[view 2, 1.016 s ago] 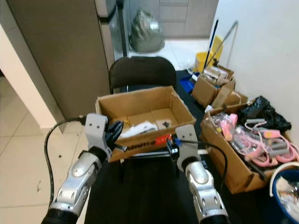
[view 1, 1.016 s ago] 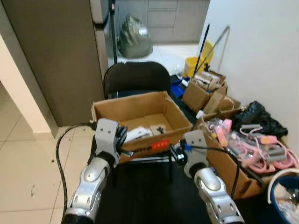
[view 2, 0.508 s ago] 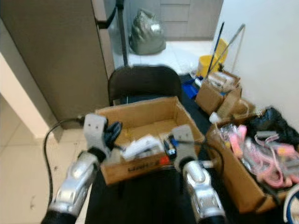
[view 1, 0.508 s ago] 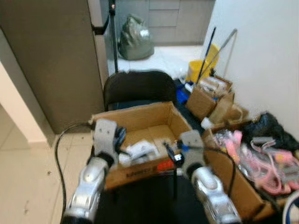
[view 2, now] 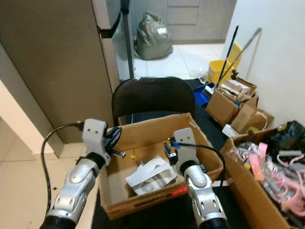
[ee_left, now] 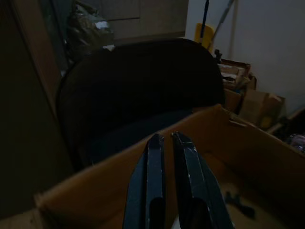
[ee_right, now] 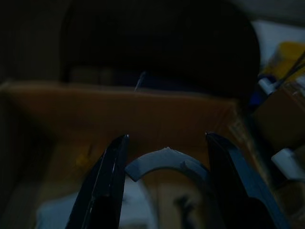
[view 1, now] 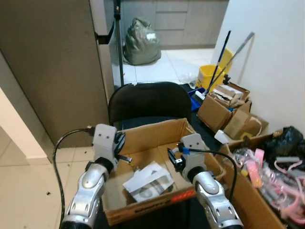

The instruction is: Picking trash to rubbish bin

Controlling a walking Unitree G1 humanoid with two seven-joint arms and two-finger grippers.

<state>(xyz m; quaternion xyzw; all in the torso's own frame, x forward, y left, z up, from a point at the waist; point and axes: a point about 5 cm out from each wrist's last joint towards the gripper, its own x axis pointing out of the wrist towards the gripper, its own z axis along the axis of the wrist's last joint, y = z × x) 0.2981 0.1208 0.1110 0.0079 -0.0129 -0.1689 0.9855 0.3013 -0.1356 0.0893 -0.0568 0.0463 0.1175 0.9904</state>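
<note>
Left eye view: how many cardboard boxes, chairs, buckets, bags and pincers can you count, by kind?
Cardboard boxes: 4
Black chair: 1
Yellow bucket: 1
Bags: 2
Pincers: 2, left pincer shut, right pincer open
Total: 10

1. The cardboard box [view 1: 151,132] has its near left corner just above the bottom edge of the left eye view, and both arms cover parts of its rim.
2. The black chair [view 2: 153,98] shows its backrest — the seat is hidden behind and under the box.
3. The white paper [view 2: 151,175] carries print too small to read.
4. The box of pink items [view 1: 272,177] runs off the right edge.
5. The right wrist view is very dark — the pale curved piece [ee_right: 164,162] between the fingers cannot be identified.
</note>
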